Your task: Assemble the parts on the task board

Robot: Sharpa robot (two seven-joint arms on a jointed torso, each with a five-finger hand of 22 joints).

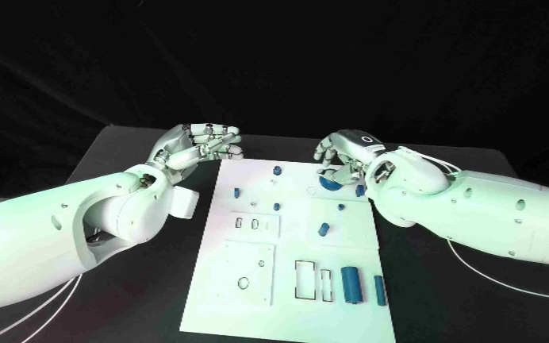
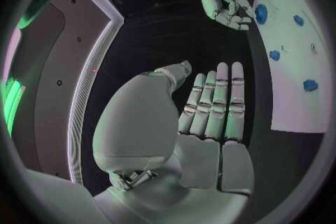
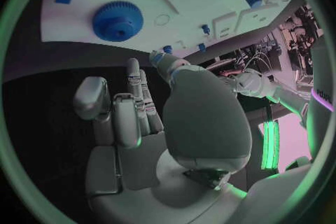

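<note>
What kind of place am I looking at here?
Most likely a robotics lab or test bench: a black table against a dark backdrop, a white task board with small blue parts, and cabled equipment at the edge of the right wrist view.

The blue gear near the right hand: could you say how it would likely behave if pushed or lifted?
The gear lies flat on the board, so a push would probably slide it, not roll it. It looks like stiff plastic, likely light. Its toothed rim should give fingers grip.
</note>
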